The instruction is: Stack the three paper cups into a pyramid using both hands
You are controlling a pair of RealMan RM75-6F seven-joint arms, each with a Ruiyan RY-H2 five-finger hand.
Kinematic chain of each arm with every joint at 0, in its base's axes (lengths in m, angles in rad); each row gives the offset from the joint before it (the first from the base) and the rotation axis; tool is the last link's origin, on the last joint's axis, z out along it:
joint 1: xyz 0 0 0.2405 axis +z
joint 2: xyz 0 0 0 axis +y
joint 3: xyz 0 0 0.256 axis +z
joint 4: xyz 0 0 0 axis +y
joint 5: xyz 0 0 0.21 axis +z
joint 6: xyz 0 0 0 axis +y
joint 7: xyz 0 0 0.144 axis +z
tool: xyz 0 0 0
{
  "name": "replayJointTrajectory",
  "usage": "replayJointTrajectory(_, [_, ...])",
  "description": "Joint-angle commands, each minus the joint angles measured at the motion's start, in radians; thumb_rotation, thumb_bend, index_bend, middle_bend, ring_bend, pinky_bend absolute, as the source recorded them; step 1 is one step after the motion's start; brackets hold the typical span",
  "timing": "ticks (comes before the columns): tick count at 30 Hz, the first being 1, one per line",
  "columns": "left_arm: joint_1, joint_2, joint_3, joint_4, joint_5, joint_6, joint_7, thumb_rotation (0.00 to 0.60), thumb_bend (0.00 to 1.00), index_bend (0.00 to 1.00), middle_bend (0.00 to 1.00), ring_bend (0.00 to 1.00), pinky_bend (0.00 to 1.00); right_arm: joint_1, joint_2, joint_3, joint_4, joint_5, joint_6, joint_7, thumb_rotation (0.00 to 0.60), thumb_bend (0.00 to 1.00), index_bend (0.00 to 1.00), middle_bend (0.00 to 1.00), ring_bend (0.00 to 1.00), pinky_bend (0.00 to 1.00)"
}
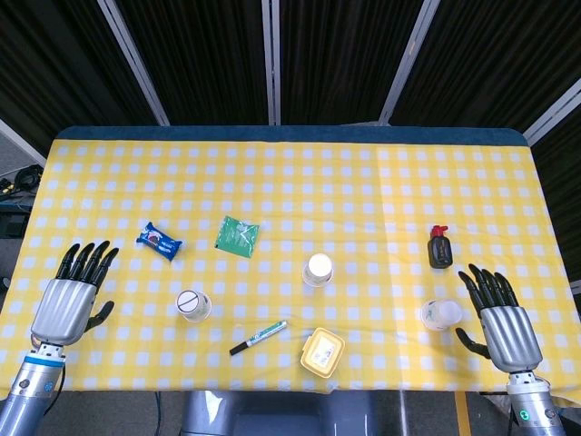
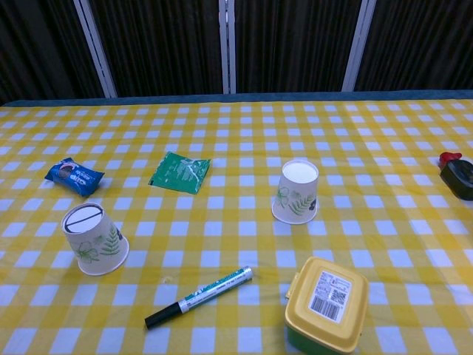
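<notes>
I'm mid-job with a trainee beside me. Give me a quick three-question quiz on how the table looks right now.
1. True or false: the left robot hand is holding a paper cup.
2. Which thing lies nearest the yellow box? A) the green marker B) the blue snack packet C) the dark bottle
3. How many paper cups show in the head view?

Key:
1. False. It is open and apart from every cup.
2. A
3. Three: the left cup, the middle cup and the right cup.
</notes>
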State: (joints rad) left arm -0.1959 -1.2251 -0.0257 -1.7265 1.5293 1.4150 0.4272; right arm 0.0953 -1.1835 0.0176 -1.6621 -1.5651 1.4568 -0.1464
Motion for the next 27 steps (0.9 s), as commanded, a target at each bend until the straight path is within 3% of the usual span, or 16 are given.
replayJointTrajectory(1, [-0.001,-0.002,0.0,0.0,-0.001,-0.002,0.003,0.6,0.29,0.0,0.0,0.0,0.0,0.0,0.001,0.0,-0.001,-0.001,0.001,0.0,0.6,0.14,0.01,0.0,0.0,0.0])
replayJointTrajectory(9, [-0.008,-0.003,0.006,-0.005,0.002,-0.019,0.005,0.6,0.29,0.0,0.0,0.0,0.0,0.001,0.003,0.0,-0.003,-0.001,-0.002,0.002,0.6,0.14,0.01,0.0,0.0,0.0])
replayJointTrajectory(19, [-0.074,-0.032,-0.004,-0.049,-0.027,-0.129,0.088,0.6,0.22,0.24,0.0,0.0,0.0,0.004,0.007,0.006,-0.004,0.012,-0.008,0.017,0.6,0.14,0.01,0.0,0.0,0.0])
replayJointTrajectory(27, [-0.142,-0.091,-0.025,-0.077,-0.131,-0.236,0.24,0.6,0.22,0.25,0.0,0.0,0.0,0.001,0.018,0.006,-0.011,0.01,-0.003,0.033,0.6,0.15,0.01,0.0,0.0,0.0])
